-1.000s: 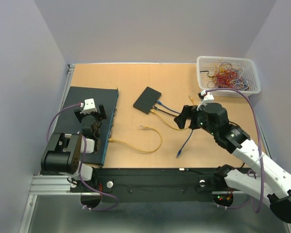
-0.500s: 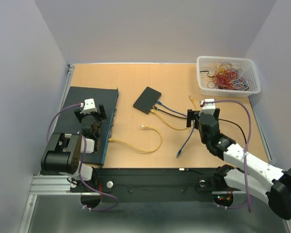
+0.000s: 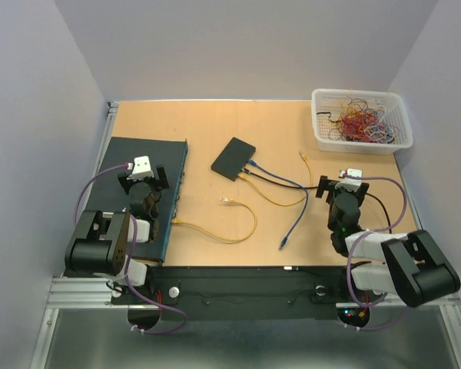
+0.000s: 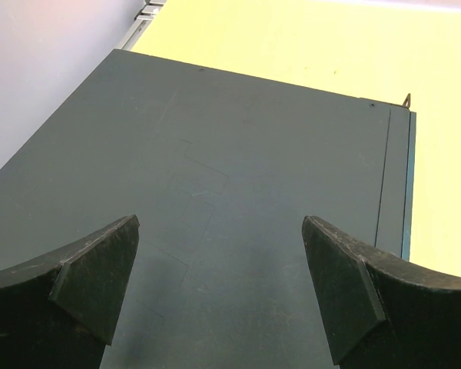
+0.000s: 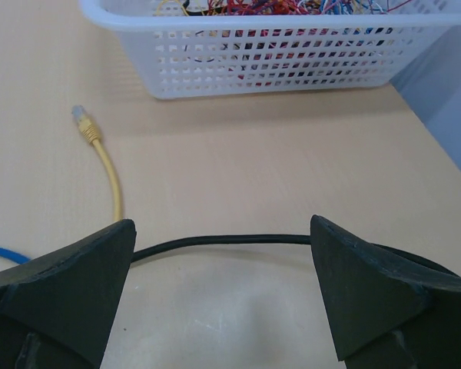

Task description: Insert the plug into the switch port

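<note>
A robotics lab test cell: a tan wooden tabletop [image 3: 215,127] boxed in by plain pale lilac walls [image 3: 246,46], with silver aluminium extrusion rails [image 3: 71,292] at its left edge. Two black-and-white robot arms [image 3: 100,244] stand at the near edge, and a white plastic mesh basket [image 3: 353,147] holds tangled coloured wires [image 3: 361,119]

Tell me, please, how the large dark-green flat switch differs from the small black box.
The large dark-green flat switch is bigger and lies square to the table edge; the small black box sits turned diagonally. One yellow cable meets the switch; three cables leave the box. Both lie flat.
</note>
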Robot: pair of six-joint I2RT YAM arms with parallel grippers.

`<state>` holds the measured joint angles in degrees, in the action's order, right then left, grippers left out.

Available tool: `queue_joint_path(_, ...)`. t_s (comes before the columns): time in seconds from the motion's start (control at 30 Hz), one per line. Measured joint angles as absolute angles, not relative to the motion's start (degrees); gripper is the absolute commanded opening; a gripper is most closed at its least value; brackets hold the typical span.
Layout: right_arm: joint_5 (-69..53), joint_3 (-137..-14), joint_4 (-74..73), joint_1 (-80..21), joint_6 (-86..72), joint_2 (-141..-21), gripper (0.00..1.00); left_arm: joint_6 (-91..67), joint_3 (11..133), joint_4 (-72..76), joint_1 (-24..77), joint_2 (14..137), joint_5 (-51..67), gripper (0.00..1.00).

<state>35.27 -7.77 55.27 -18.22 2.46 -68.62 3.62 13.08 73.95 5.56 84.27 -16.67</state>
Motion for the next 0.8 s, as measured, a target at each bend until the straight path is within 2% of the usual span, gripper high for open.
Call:
queue_joint_path(0.27,27.68,-7.51,68.84,-11.53,0.23,-80.18,1.0,3.62,13.08,73.97,5.56,84.27,-16.67,0.99)
queue_joint_path(0.43,22.02,-7.14,71.7,-5.34,-3.46,-84.09,1.0,3.62,13.08,73.97,5.56,84.27,-16.67,0.99)
queue_joint_path(0.63,14.33,-9.39,72.4,-4.14,-4.14,-91.66,1.0,3.62,13.08,73.97,5.56,84.27,-16.67,0.99)
queue_joint_path(0.8,9.74,-11.46,72.79,-3.66,-4.05,-92.66,1.0,3.62,13.08,73.97,5.56,84.27,-16.67,0.99)
